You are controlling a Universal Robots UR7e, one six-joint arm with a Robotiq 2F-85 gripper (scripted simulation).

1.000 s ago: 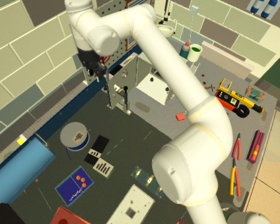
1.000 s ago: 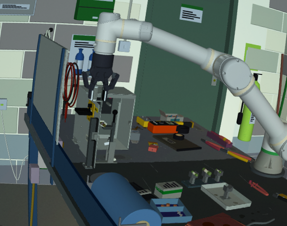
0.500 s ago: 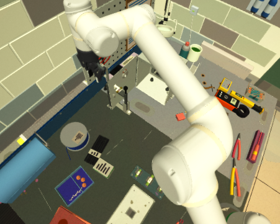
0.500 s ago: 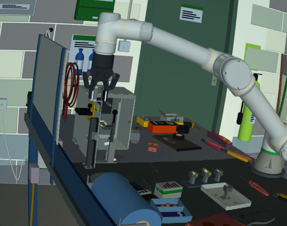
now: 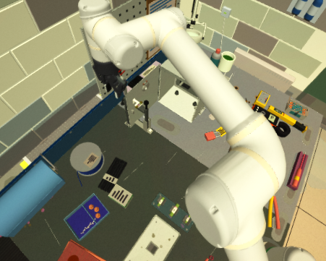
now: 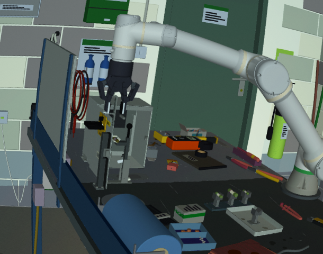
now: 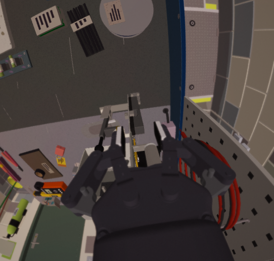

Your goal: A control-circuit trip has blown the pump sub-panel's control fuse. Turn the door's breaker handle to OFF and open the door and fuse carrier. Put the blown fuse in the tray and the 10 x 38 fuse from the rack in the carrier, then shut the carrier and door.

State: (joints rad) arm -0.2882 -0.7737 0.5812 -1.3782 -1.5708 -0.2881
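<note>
The grey pump sub-panel point(image 6: 120, 136) stands at the back-left of the bench beside the pegboard, its door point(image 5: 136, 101) swung open toward the bench front. A black breaker handle point(image 6: 94, 125) on a yellow plate juts from the door's outer face. My gripper point(image 6: 115, 108) hangs just above the door's top edge, open and holding nothing; the wrist camera shows its fingers point(image 7: 138, 137) straddling that edge. A lever with a black knob point(image 6: 129, 126) stands at the open door's inner face. The fuse rack point(image 6: 231, 197) with three fuses and the blue tray point(image 6: 192, 235) sit near the bench front.
The pegboard point(image 7: 230, 166) with coiled red leads point(image 6: 79, 93) stands close on the gripper's right. A blue cylinder point(image 6: 137, 221), a round spool point(image 5: 86, 158), boxes, a red padlock tag point(image 5: 211, 135), a meter point(image 6: 183, 142) and hand tools lie across the bench.
</note>
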